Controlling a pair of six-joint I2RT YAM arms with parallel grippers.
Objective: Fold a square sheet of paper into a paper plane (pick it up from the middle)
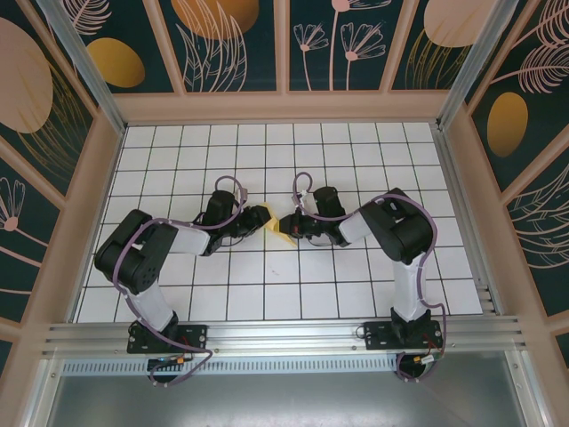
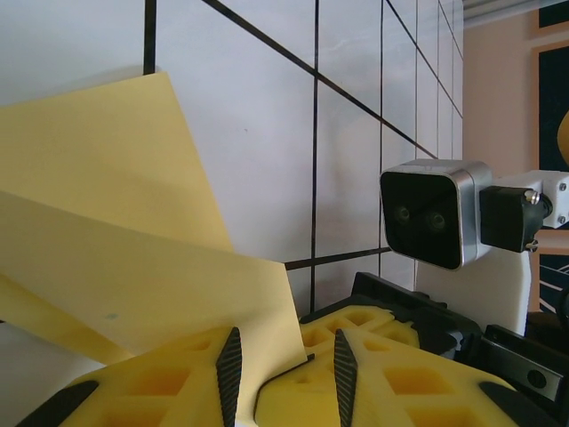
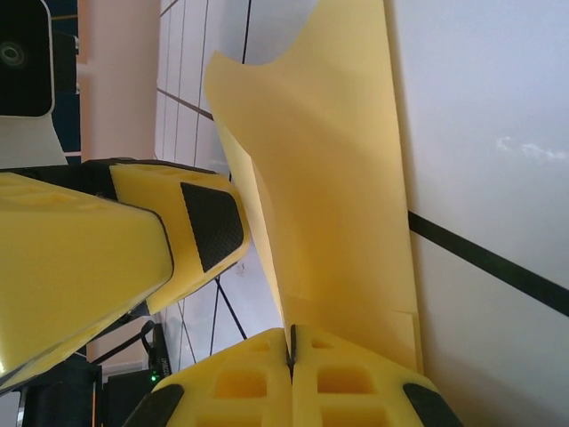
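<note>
The yellow sheet of paper is folded into layered flaps and held just above the table's middle, between the two arms. My right gripper is shut on its lower edge, and the paper rises from the pinch. My left gripper faces it from the left with jaws apart. A flap of the paper and the right gripper's closed fingertips sit between its black pads. Whether the paper has a plane's shape I cannot tell.
The white gridded table lies inside a walled enclosure. The right wrist camera is close in front of the left gripper. The left gripper's finger hangs just left of the paper.
</note>
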